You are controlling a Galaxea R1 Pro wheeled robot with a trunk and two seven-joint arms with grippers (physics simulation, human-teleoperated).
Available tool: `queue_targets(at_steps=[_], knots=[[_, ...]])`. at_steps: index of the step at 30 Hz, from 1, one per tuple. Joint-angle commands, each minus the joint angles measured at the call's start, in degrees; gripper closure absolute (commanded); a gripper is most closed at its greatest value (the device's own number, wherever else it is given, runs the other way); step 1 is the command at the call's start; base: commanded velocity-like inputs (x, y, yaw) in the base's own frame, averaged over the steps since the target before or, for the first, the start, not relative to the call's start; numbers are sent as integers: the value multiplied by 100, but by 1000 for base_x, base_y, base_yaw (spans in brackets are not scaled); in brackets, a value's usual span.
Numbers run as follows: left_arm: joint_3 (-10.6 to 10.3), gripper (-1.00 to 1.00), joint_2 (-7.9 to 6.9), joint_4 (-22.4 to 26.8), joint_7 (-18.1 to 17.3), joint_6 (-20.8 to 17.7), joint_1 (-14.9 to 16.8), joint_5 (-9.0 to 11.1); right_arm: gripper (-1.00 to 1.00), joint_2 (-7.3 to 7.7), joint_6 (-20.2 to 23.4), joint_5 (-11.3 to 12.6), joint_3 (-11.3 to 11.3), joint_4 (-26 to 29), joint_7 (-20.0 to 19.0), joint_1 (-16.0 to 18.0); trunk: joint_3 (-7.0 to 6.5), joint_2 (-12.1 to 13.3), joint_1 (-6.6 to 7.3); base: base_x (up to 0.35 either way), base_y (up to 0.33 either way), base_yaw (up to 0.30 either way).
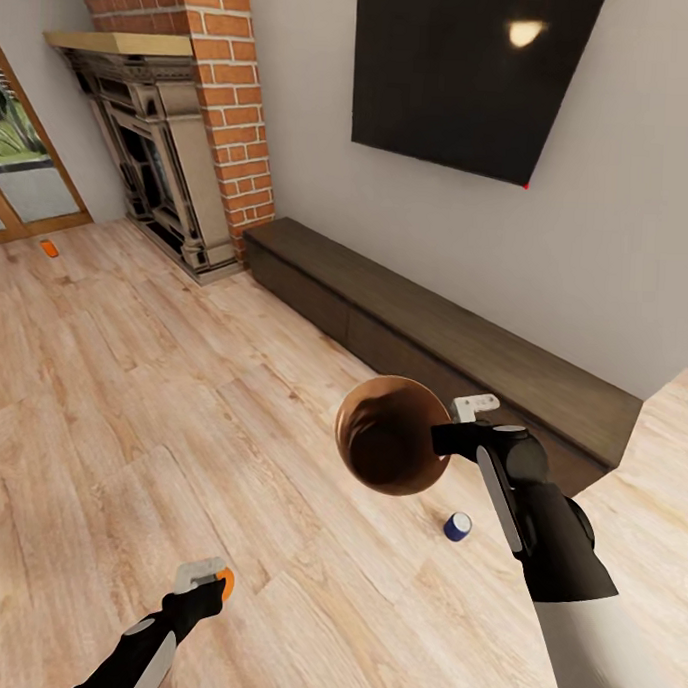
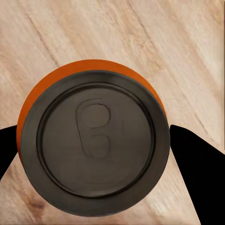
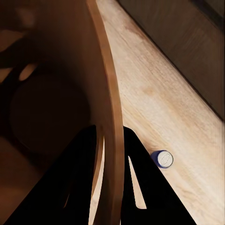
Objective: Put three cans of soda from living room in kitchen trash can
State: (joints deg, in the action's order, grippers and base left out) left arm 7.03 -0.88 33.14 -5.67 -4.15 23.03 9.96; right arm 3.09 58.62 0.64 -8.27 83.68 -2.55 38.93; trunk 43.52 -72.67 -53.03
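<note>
Soda cans lie in three places: one orange can (image 1: 227, 580) is clenched in the left hand (image 1: 209, 576) at the lower left of the head view, the blue can (image 1: 457, 526) stands on the wood floor (image 1: 132, 395) right of centre, and a second orange can (image 1: 50, 248) lies far away at the left edge, near the glass door (image 1: 17, 160). The left wrist view adds the dark lid with its pull tab (image 2: 96, 129), seen from straight above, with a black finger (image 2: 197, 168) at each side of the can. The right hand (image 1: 458, 436) holds the brown trash can (image 1: 392, 434) above the floor, tilted so its dark inside faces the camera. In the right wrist view its two fingers (image 3: 140, 183) pinch the thin wall (image 3: 110, 108), one inside and one outside. The right arm reaches forward from the lower right corner, in front of the low dark cabinet (image 1: 434, 338)
</note>
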Motion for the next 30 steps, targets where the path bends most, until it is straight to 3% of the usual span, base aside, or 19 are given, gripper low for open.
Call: queue_targets(at_steps=[1, 7, 15, 20, 21, 23, 25, 30], knots=[[0, 100, 0, 5, -4, 1, 0, 1, 100, -1, 0, 94, 1, 1, -26, 1, -9, 2, 1, 0, 0, -33], [7, 100, -2, 97, -22, 9, 0, 7, 100, -7, -6, 92, -12, -126, -19, -18, -27, 2, 1, 0, 0, -13], [58, 100, -8, 767, -132, -24, -1, 21, 100, -15, -25, 94, -16, -504, -18, -58, -30, 2, 1, 0, 0, -1], [69, 100, -16, 1012, -827, -181, -2, 23, 100, -18, -33, 91, -13, -539, -18, -117, -30, 2, 1, 0, 0, 0], [69, 100, -16, 1066, -977, -272, -1, 23, 100, -18, -33, 91, -14, -541, -18, -127, -30, 2, 1, 0, 0, 0], [79, 100, -67, 1473, -1660, -920, -1, 21, 100, -18, -34, 91, -13, -544, -18, -160, -30, 2, 1, 0, 0, 0], [89, 100, -151, 1851, -2110, -1470, -2, 21, 100, -20, -35, 90, -15, -545, -18, -186, -30, 2, 1, 0, 0, 0], [102, 100, -327, 2523, -2792, -2336, -5, 50, 100, -26, -35, 86, -13, -553, -18, -235, -30, 2, 1, 0, 0, 0]])
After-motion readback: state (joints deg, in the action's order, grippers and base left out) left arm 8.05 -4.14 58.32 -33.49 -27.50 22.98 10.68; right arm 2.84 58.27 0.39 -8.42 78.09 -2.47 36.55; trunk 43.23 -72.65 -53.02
